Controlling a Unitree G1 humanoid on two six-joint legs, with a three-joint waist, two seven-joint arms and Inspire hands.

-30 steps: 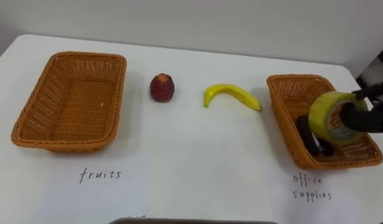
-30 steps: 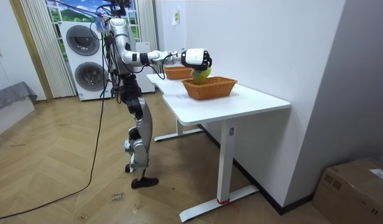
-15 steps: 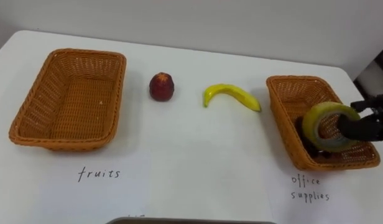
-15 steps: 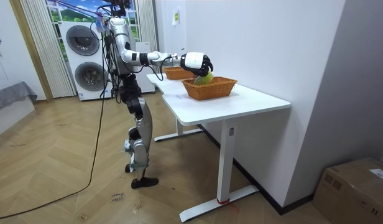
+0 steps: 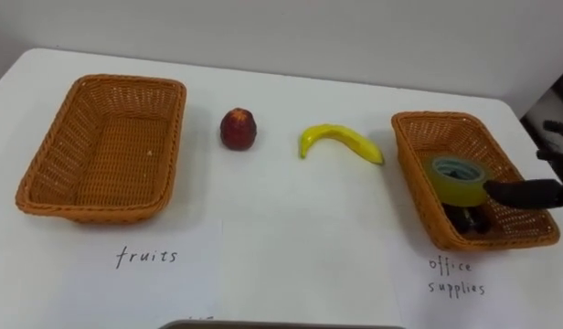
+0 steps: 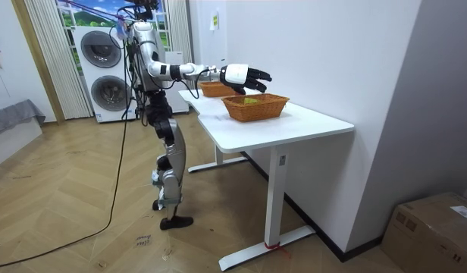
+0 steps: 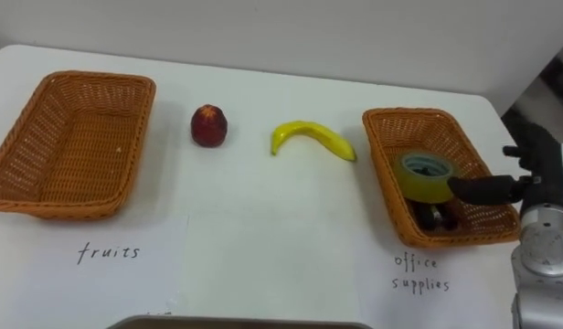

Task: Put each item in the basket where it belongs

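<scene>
Yellow tape roll (image 5: 457, 178) lies in the office-supplies basket (image 5: 428, 123) at the right. The right hand (image 7: 501, 189) hovers beside it, fingers spread and empty. It should rise clear of the rim before reaching left for the banana (image 5: 341, 140) or apple (image 5: 238, 128).

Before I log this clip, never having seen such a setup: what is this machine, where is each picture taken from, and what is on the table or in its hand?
It is a two-legged humanoid robot standing at a white table. The room view comes from a camera a few metres off. The two eye views come from the robot's head, looking down. On the table are an empty wicker basket at its left, an apple, a banana, and a second basket at its right, holding a yellow tape roll on top of something dark. Its right hand hovers open at that basket's edge, holding nothing.
</scene>
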